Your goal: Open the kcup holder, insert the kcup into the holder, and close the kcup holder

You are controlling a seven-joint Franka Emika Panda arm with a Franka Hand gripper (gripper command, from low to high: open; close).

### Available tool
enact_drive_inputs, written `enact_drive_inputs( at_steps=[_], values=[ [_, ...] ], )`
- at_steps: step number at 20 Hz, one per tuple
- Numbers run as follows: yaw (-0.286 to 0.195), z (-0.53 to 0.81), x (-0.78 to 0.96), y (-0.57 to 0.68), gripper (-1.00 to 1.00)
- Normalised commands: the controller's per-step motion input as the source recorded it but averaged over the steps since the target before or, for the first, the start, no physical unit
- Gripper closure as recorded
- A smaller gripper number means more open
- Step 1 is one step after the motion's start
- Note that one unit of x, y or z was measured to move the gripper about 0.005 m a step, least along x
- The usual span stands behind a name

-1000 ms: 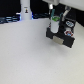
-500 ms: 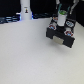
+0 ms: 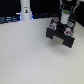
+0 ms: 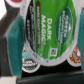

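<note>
Exterior view: kcup holder sits in the upper right of the frame, on the table. Gripper directly above it, at the top right edge, over the holder's rear part. Post stands at the top edge, left of centre, well apart from the holder. Bare table fills the lower and left parts of the frame.

Wrist view: kcup fills the frame centre, between the fingers. Other pods lie behind it.
</note>
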Motion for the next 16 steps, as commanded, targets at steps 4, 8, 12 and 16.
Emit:
enact_drive_inputs(
  at_steps=[4,8,12,16],
  values=[
    [0.102,-0.33,-0.37,-0.01,1.00],
    [0.049,-0.31,-0.17,-0.13,1.00],
    [0.012,-0.18,-0.01,0.03,1.00],
    [0.006,0.00,0.08,0.21,1.00]
  ],
)
